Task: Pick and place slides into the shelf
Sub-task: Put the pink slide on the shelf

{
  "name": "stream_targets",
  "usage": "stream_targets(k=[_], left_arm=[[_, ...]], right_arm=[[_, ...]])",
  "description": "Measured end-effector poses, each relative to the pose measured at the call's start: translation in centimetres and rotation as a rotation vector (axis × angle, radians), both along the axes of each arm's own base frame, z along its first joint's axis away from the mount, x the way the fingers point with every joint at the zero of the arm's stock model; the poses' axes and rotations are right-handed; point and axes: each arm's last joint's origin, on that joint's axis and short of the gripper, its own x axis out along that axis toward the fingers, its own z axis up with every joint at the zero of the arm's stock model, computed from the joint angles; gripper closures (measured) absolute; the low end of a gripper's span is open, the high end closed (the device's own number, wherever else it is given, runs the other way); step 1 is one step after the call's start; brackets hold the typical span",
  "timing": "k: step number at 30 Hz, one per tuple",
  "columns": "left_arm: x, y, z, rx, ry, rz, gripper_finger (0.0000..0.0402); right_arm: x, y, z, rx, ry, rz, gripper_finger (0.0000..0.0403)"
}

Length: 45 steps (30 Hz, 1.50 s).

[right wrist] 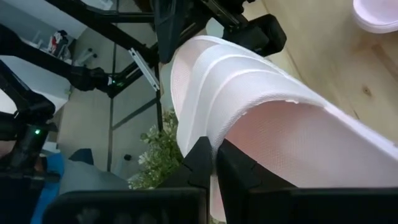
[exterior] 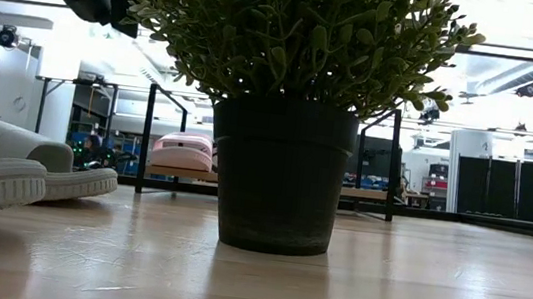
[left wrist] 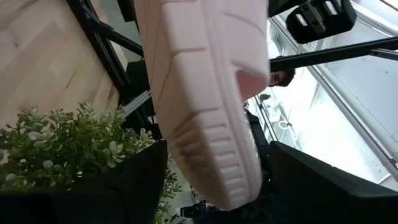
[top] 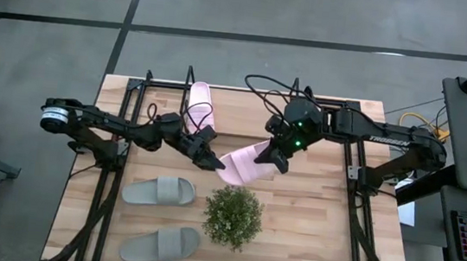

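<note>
One pale pink slide (top: 239, 164) hangs in the air between both grippers, above the plant (top: 233, 217). My right gripper (top: 267, 158) is shut on its strap. My left gripper (top: 210, 158) is open, its fingers (left wrist: 146, 180) standing on either side of the slide's other end, with the ribbed sole (left wrist: 205, 93) facing its camera; whether they touch I cannot tell. A second pink slide (top: 200, 105) lies on the shelf board (top: 245, 106). Two grey slides (top: 158, 190) (top: 161, 243) rest sole-down on the table near the left front. My right gripper (right wrist: 214, 165) pinches the edge of the pink slide's wide strap (right wrist: 217, 140), one finger on the ridged outside and one under the strap inside the opening. In the high view it comes slanting down from the table's right. The slide is lifted clear and tilted.
The bushy potted plant (exterior: 285, 121) stands near the table's front middle, just below the held slide, and hides it in the low view. The shelf's black rails (exterior: 145, 136) rise along the far edge. The table's right half (top: 320, 218) is bare wood.
</note>
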Motion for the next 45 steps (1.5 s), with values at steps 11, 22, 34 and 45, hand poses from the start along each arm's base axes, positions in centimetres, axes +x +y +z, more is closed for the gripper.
stream_targets(k=[11,22,34,45], left_arm=[[-0.01,0.00,-0.07,0.000,0.005,0.001,0.0190],[0.00,-0.02,-0.26,0.022,0.008,0.002,0.0332],[0.03,0.03,-0.48,0.033,0.020,0.023,0.0374],[0.14,0.13,-0.84,0.057,0.051,0.060,0.0376]], right_arm=[[0.01,0.00,0.02,0.000,-0.003,0.000,0.0394],[0.25,-0.03,0.37,-0.007,-0.050,0.003,0.0394],[0.26,-0.04,0.46,-0.012,-0.060,0.003,0.0394],[0.24,0.00,0.42,-0.025,-0.066,0.027,0.0385]])
